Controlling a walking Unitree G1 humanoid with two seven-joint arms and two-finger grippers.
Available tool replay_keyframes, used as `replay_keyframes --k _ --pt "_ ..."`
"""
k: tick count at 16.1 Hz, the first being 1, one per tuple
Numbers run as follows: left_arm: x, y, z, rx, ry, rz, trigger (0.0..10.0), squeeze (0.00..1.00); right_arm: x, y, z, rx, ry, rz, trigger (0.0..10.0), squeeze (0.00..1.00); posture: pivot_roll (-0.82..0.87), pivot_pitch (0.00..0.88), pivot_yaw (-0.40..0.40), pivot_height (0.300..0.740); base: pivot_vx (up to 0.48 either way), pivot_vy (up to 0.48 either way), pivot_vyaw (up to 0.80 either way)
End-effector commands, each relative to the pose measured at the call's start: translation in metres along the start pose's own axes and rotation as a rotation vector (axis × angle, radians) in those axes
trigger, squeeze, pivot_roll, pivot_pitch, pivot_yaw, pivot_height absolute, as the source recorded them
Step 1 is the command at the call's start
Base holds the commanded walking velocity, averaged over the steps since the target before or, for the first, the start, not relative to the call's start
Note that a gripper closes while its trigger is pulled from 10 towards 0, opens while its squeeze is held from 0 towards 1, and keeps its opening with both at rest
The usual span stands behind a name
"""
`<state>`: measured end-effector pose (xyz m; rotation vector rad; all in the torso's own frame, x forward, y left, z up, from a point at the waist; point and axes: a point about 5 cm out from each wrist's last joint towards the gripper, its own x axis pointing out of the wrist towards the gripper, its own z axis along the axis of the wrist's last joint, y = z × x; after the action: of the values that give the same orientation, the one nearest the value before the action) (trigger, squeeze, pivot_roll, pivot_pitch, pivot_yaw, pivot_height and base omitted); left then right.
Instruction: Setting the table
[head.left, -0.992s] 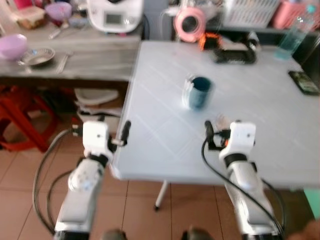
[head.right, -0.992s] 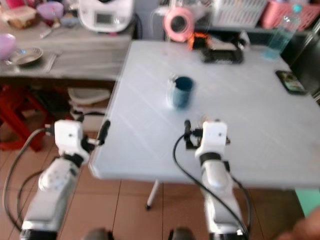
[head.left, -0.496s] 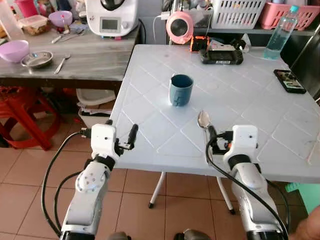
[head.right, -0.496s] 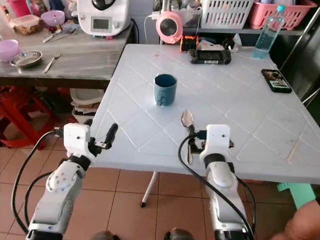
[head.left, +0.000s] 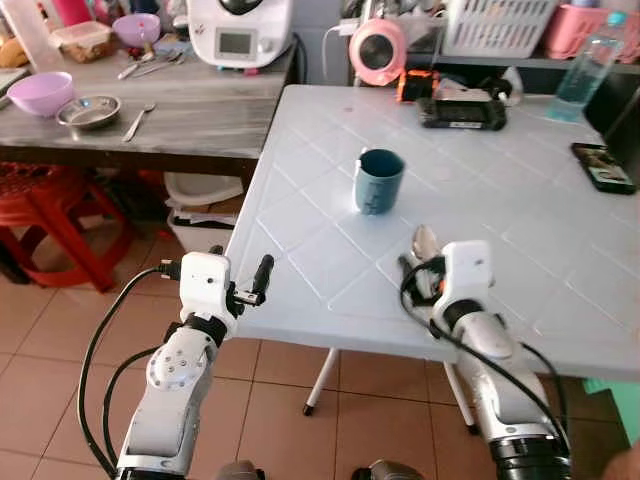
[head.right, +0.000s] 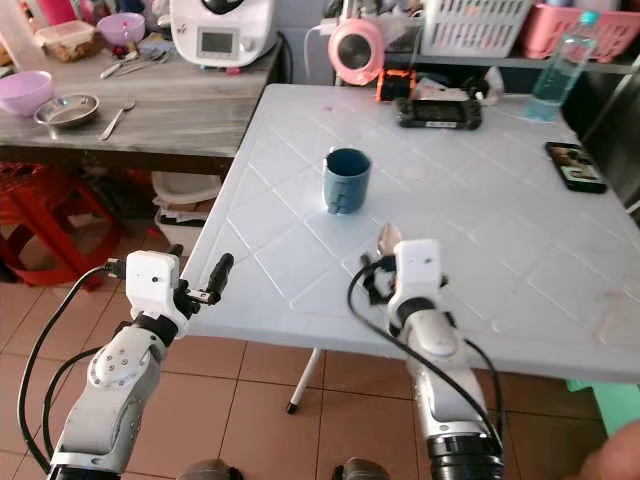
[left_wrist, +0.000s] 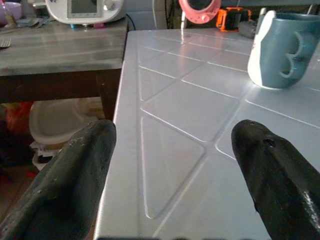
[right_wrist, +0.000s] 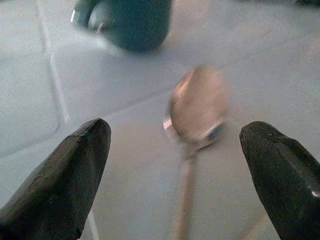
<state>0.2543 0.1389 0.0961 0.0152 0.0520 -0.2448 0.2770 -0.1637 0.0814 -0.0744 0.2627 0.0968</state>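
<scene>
Spoon (right_wrist: 196, 107) on table, near empty-looking mug (head.left: 379, 181) | right hand (right_wrist: 185, 150) wide | left hand (left_wrist: 170, 170) wide

Spoon (right_wrist: 196, 109) is motion-blurred in right wrist view, handle cut off at frame edge; in head views the right gripper (head.left: 415, 272) hides its handle. Mug (right_wrist: 131, 21) beyond the spoon: blurred, top cropped.

One blue mug (head.left: 379, 180), one spoon (right_wrist: 196, 112), two purple bowls (head.left: 41, 92), one water bottle (head.left: 582, 68), one phone (head.left: 604, 167).
</scene>
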Motion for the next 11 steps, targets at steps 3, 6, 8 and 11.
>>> replay_keyframes --k 3,6,8,11 --pt "-0.0042 0.0021 0.0011 0.017 0.015 -0.020 10.0 0.00 0.0030 0.0033 -0.0005 0.007 0.018 0.029 10.0 0.00 0.00 0.019 0.028 0.740 0.000 0.000 0.00" --pt "-0.0067 0.0026 0.0011 0.024 0.026 -0.037 10.0 0.00 0.0046 0.0059 -0.0025 0.059 0.049 0.021 10.0 0.00 0.00 0.028 0.034 0.740 0.000 0.000 0.00" --pt "-0.0068 0.0032 0.0013 0.024 0.028 -0.038 10.0 0.00 0.0035 0.0066 -0.0025 0.059 0.050 0.017 10.0 0.00 0.00 0.029 0.035 0.740 0.000 0.000 0.00" --pt "-0.0056 0.0021 0.0018 0.025 0.032 -0.049 10.0 0.00 -0.0012 0.0067 -0.0018 0.071 0.030 -0.017 10.0 0.00 0.00 0.028 0.036 0.740 0.000 0.000 0.00"
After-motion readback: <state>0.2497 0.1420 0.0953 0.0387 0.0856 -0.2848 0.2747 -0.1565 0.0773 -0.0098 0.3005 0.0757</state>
